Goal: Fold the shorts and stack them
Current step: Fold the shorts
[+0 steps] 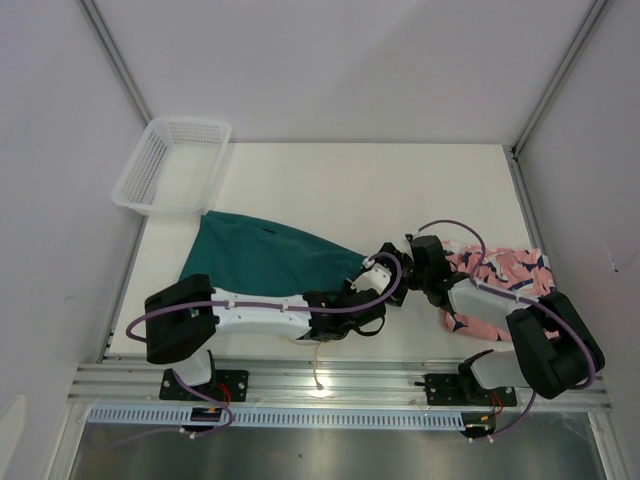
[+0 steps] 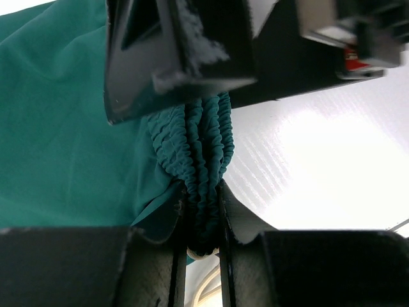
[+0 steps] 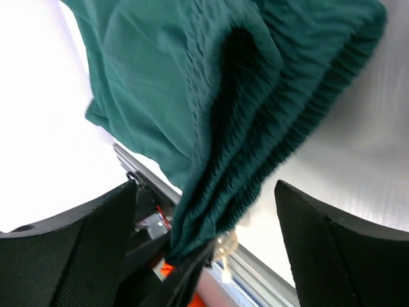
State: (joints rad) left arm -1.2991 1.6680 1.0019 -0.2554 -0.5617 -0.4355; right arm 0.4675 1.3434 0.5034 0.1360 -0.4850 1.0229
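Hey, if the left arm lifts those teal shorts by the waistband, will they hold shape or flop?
Likely floppy: the waistband is bunched into soft ridges in the left gripper, so the teal shorts should hang and drape. Probably light, being thin, wrinkled fabric. The ribbed gathers probably resist slipping from the pinch.

The left hand (image 2: 203, 214) is clamped tight, while the right hand (image 3: 208, 220) beside it gapes wide.

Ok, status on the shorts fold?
Left gripper shut on the teal shorts' bunched waistband. Right gripper open, straddling that waistband. Pink shorts folded, partly under the right arm. Basket far left, out of the way.
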